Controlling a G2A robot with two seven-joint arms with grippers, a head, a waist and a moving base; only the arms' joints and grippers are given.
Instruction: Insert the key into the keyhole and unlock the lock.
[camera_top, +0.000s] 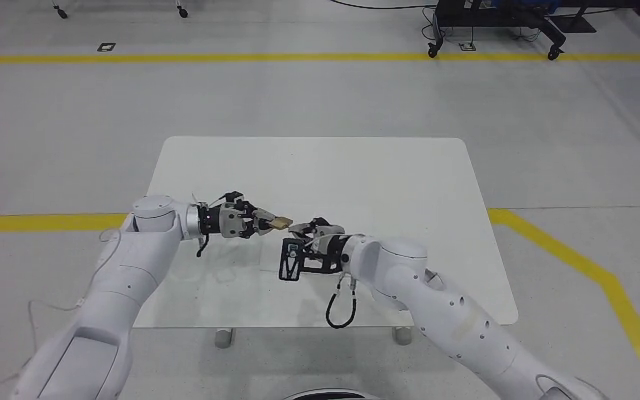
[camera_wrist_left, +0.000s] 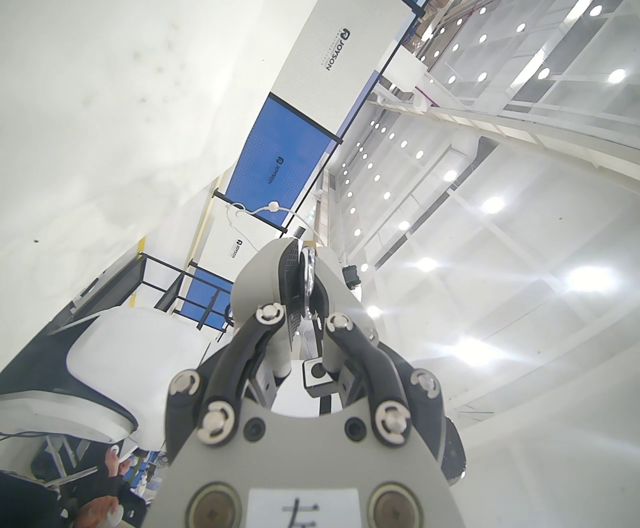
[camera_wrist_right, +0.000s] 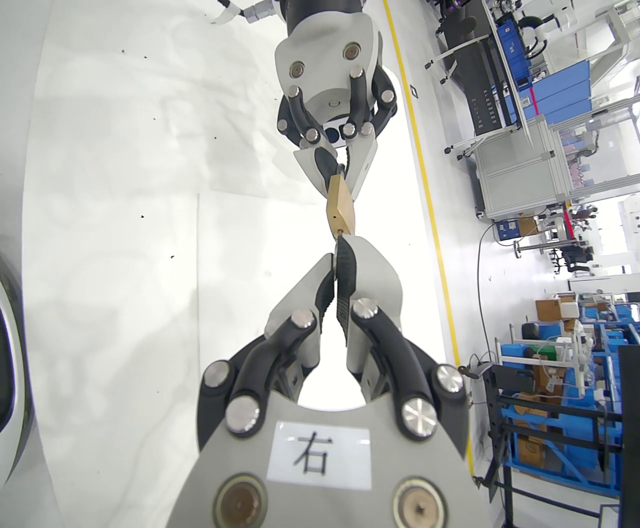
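A small brass padlock (camera_wrist_right: 340, 212) is held above the white table (camera_top: 400, 180); in the top view the padlock (camera_top: 281, 220) sits between the two arms. My left gripper (camera_wrist_right: 341, 181) is shut on the padlock's shackle end, and the metal shackle (camera_wrist_left: 308, 272) shows between its pads in the left wrist view. My right gripper (camera_wrist_right: 336, 257) faces it, shut on the key. The key is almost wholly hidden between the pads, and its tip (camera_wrist_right: 339, 233) meets the keyhole end of the padlock. In the top view my right gripper (camera_top: 297, 234) is just off the padlock's end.
The table's bare top spreads around both arms, with its front edge (camera_top: 300, 325) close beneath the right arm. A yellow floor line (camera_top: 300, 57) runs behind the table. Racks and blue bins (camera_wrist_right: 560, 320) stand in the room beyond.
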